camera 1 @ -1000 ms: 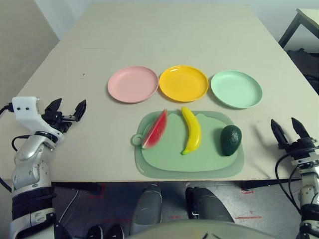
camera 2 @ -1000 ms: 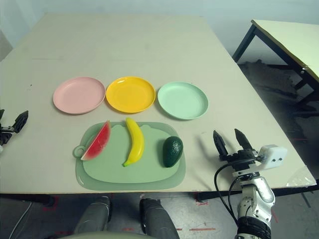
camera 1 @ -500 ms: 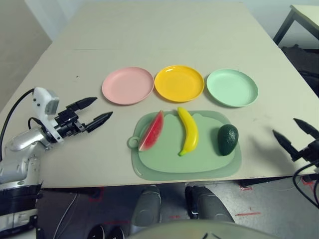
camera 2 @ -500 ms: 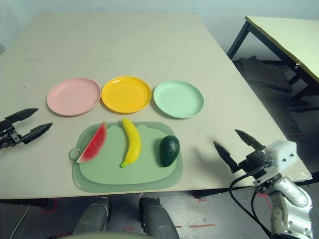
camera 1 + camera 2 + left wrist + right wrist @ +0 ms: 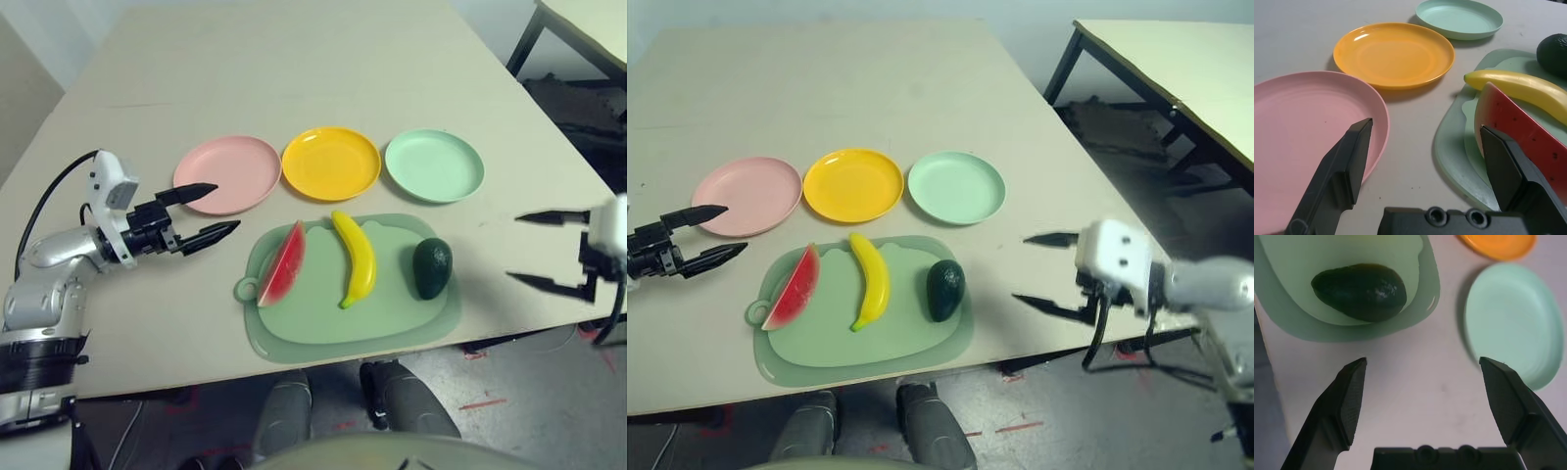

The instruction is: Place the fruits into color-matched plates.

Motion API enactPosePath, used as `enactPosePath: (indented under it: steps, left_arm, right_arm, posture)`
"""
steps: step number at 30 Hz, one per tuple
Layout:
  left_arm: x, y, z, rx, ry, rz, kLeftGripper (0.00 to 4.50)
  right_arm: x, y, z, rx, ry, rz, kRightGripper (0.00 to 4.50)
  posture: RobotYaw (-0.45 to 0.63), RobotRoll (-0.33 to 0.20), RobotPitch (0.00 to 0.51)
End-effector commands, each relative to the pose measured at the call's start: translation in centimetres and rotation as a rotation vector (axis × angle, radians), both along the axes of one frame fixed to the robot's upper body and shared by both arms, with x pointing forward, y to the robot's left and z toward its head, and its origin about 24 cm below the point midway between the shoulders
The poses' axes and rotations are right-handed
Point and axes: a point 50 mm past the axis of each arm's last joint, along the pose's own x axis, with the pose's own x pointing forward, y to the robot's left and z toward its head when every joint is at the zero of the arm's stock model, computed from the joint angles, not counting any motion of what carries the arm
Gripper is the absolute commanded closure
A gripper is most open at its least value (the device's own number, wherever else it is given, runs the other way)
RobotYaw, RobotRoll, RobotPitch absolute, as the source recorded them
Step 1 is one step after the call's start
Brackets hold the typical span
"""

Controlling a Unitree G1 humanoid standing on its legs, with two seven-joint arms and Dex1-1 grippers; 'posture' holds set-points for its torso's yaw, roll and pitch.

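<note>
Lying side by side on our pale green mat (image 5: 343,338) are the three toy fruits: a red watermelon wedge (image 5: 283,265) with a green rind, a curved yellow banana (image 5: 357,259) and a dark green oval avocado (image 5: 432,268). The wedge leans diagonally at the mat's left side, near its small ring handle; the banana is in the middle, and the avocado is near the right side.

Beyond the mat we have three round shallow plates in a row on the table (image 5: 294,49): the pink plate (image 5: 228,174) at left, the yellow plate (image 5: 331,164) in the middle and the mint green plate (image 5: 434,165) at right. All three plates are empty.

Our left gripper (image 5: 227,207) is to the left of the mat, close to the pink plate, its two black fingers spread apart with nothing between them. Our right gripper (image 5: 513,247) is to the right of the mat, on the avocado's side, its fingers also spread wide and holding nothing.
</note>
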Motion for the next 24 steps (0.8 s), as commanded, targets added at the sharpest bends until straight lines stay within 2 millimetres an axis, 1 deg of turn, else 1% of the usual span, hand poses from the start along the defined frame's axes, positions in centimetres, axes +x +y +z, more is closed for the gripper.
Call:
enactPosePath:
  steps: [1, 3, 5, 9, 13, 18, 24]
  left_arm:
    - [-0.2, -0.2, -0.1, 0.045, 0.027, -0.042, 0.04]
    - [-0.4, -0.3, -0.1, 0.078, 0.035, -0.070, 0.04]
    - [-0.9, -0.7, -0.1, 0.117, 0.040, -0.106, 0.04]
    - [-1.9, -2.0, 0.4, 0.128, 0.031, -0.180, 0.04]
    - [-2.9, -3.5, 0.5, 0.127, 0.043, -0.272, 0.04]
    - [-3.6, -4.6, 1.2, 0.114, 0.054, -0.365, 0.04]
    - [-3.7, -5.5, 2.2, 0.122, 0.059, -0.446, 0.04]
  right_arm:
    - [1.0, 1.1, -0.3, -0.193, 0.055, 0.139, 0.00]
    - [1.8, 2.5, 0.2, -0.256, 0.050, 0.230, 0.00]
    - [2.2, 4.0, 0.2, -0.310, 0.054, 0.333, 0.00]
    - [2.3, 5.8, -0.8, -0.381, 0.063, 0.467, 0.00]
    - [2.8, 6.7, -1.9, -0.417, 0.083, 0.524, 0.00]
    - [3.8, 7.7, -2.3, -0.448, 0.068, 0.553, 0.00]
    - [4.3, 8.2, -2.8, -0.447, 0.066, 0.549, 0.00]
  posture:
    - [-0.07, 0.000, 0.139]
    - [-0.06, 0.000, 0.140]
    - [-0.04, 0.000, 0.142]
    - [0.00, 0.000, 0.148]
    - [0.03, 0.000, 0.158]
    - [0.06, 0.000, 0.160]
    - [0.06, 0.000, 0.157]
